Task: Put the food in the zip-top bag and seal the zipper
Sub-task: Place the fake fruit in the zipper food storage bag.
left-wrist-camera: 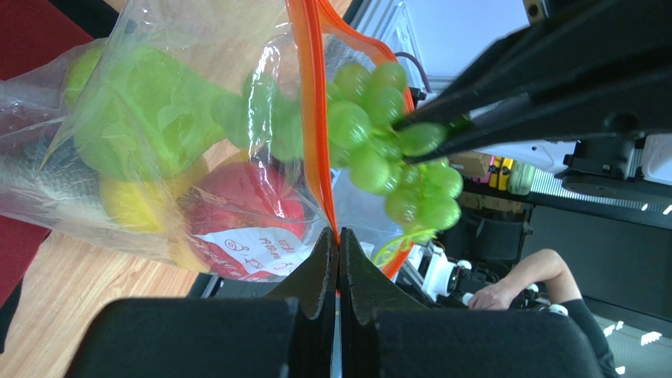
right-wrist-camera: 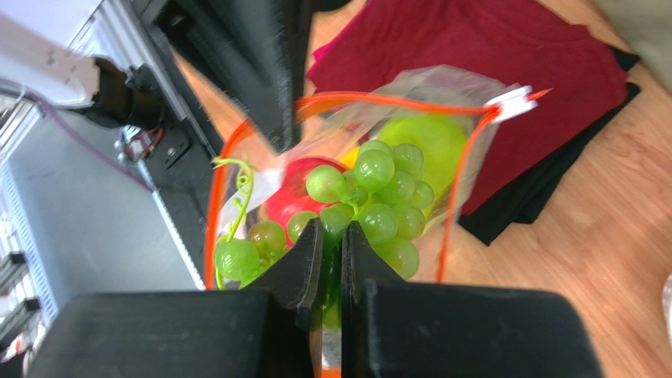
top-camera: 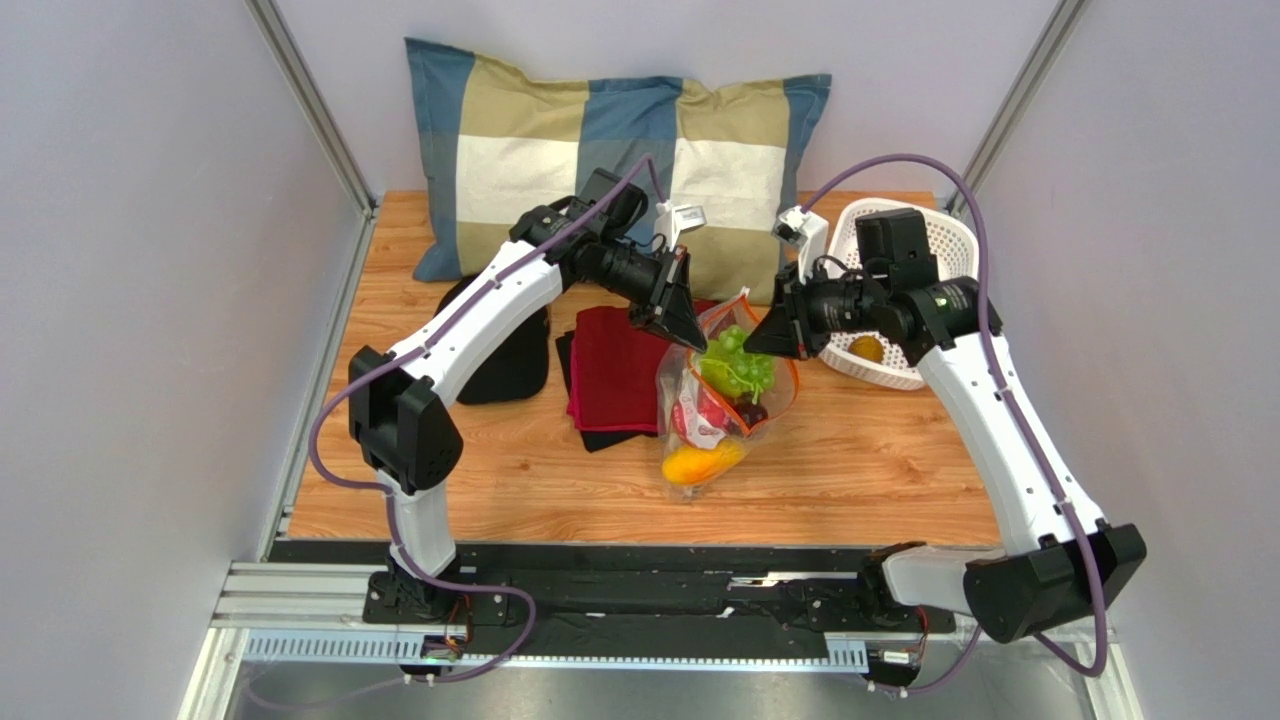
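Tabletop [top-camera: 872, 465]: I see wood in the middle of the top view, and it carries everything.
Pillow [top-camera: 526, 150]: checked blue and beige, at the upper edge of the frame, against the back wall.
Red cloth [top-camera: 616, 368]: folded, on top of a black cloth, left of centre.
White basket [top-camera: 947, 240]: upper right; one orange piece lies inside.
Zip-top bag [left-wrist-camera: 181, 39]: in the centre, just right of the red cloth, with its mouth lifted and open. A red round fruit [left-wrist-camera: 252, 205], a big green piece and yellow pieces are inside.
Left end effector [left-wrist-camera: 338, 244]: closed tight on the zipper [left-wrist-camera: 315, 118] at the bag's mouth.
Right end effector [right-wrist-camera: 331, 236]: narrow, pinching the grape bunch [right-wrist-camera: 378, 197].
Grape bunch: at the open mouth, inside the orange rim in the right wrist view.
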Action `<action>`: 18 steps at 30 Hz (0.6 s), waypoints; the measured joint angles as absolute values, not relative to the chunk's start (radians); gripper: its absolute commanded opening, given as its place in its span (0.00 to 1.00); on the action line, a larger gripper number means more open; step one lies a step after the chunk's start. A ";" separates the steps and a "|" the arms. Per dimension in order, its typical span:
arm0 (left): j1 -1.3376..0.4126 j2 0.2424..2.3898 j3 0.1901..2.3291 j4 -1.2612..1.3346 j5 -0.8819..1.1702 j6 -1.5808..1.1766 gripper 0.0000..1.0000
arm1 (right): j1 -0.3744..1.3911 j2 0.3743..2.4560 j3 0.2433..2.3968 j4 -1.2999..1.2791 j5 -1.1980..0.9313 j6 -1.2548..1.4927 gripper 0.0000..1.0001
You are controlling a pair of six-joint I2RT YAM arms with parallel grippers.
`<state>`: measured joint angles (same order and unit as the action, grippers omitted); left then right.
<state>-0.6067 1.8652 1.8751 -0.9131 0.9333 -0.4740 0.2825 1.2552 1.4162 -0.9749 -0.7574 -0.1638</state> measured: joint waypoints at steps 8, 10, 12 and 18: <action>-0.607 1.865 1.863 -0.892 0.968 -0.478 0.00 | 0.328 1.296 1.349 -0.793 -0.615 -0.103 0.00; -0.607 1.865 1.858 -0.887 0.979 -0.484 0.00 | 0.375 1.284 1.299 -0.738 -0.562 -0.101 0.00; -0.607 1.865 1.852 -0.881 0.988 -0.490 0.00 | 0.430 1.268 1.250 -0.698 -0.496 -0.110 0.00; -0.607 1.865 1.848 -0.871 1.007 -0.497 0.00 | 0.555 1.192 1.117 -0.623 -0.311 -0.209 0.00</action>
<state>-0.6067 1.8648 1.8477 -0.8707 1.0069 -0.4973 0.5549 1.1923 1.1172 -0.6231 -0.3115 -0.2092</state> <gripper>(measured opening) 0.008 0.058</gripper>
